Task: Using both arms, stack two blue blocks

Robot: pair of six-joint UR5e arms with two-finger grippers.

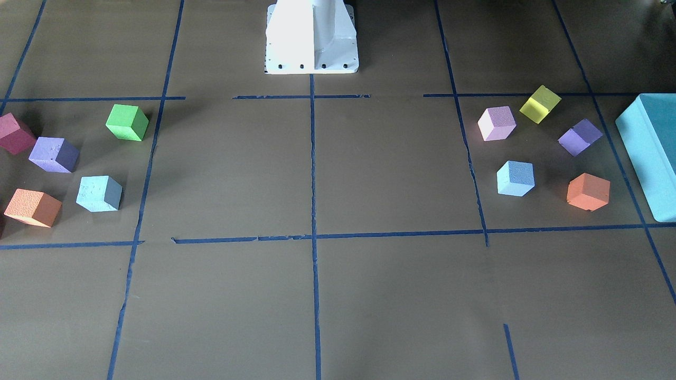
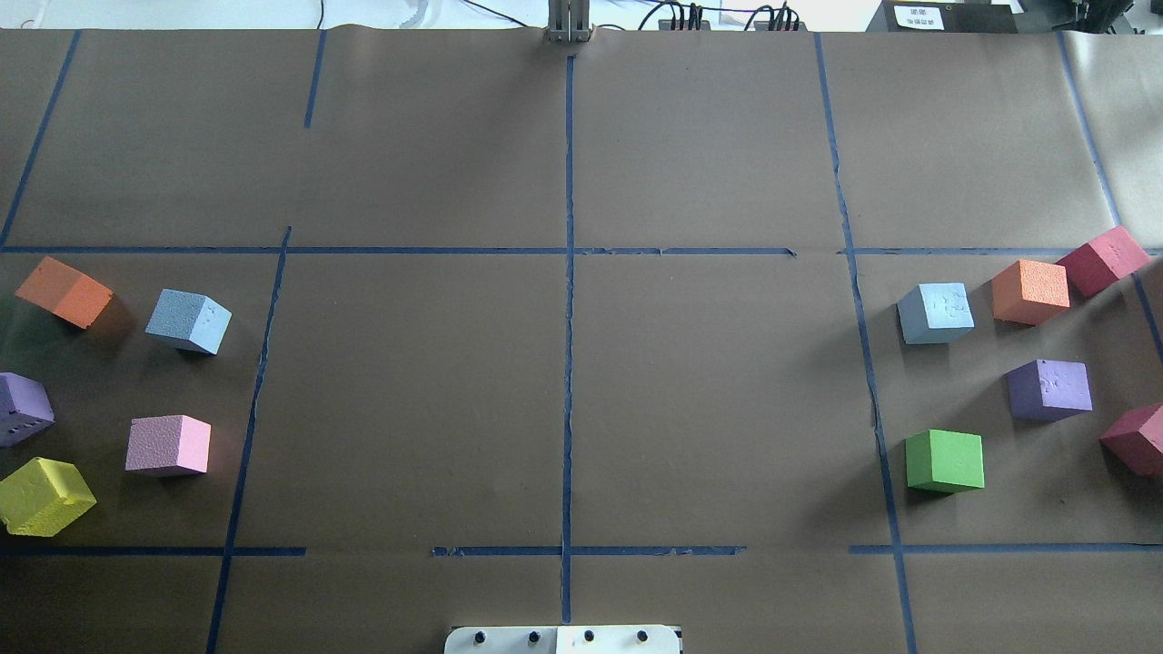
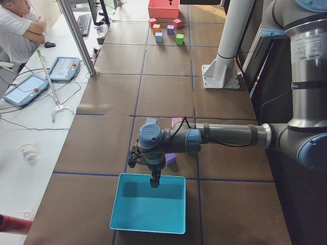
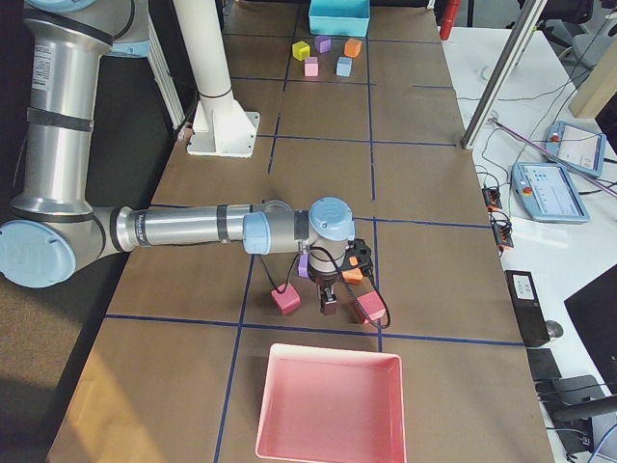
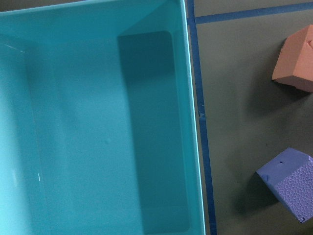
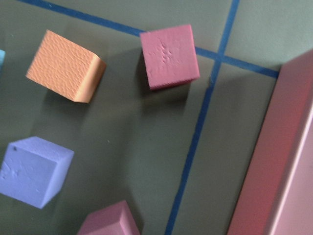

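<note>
One pale blue block [image 2: 189, 321] lies on the robot's left side of the table, and it also shows in the front view [image 1: 515, 178]. The other blue block [image 2: 936, 312] lies on the right side, and in the front view [image 1: 99, 193] too. They are far apart, and each rests alone on the brown paper. My left gripper [image 3: 153, 182] hangs over the teal box [image 3: 148, 204], a few cubes away from the left blue block. My right gripper [image 4: 328, 307] hangs over dark red cubes [image 4: 284, 299] near the pink tray [image 4: 328, 405]. I cannot tell whether either is open or shut.
Orange [image 2: 65, 291], purple [image 2: 23, 409], pink [image 2: 169, 445] and yellow [image 2: 44, 495] cubes surround the left blue block. Orange [image 2: 1029, 291], purple [image 2: 1049, 389], green [image 2: 945, 460] and dark red [image 2: 1102, 259] cubes surround the right one. The white pedestal [image 1: 311, 37] stands at the middle.
</note>
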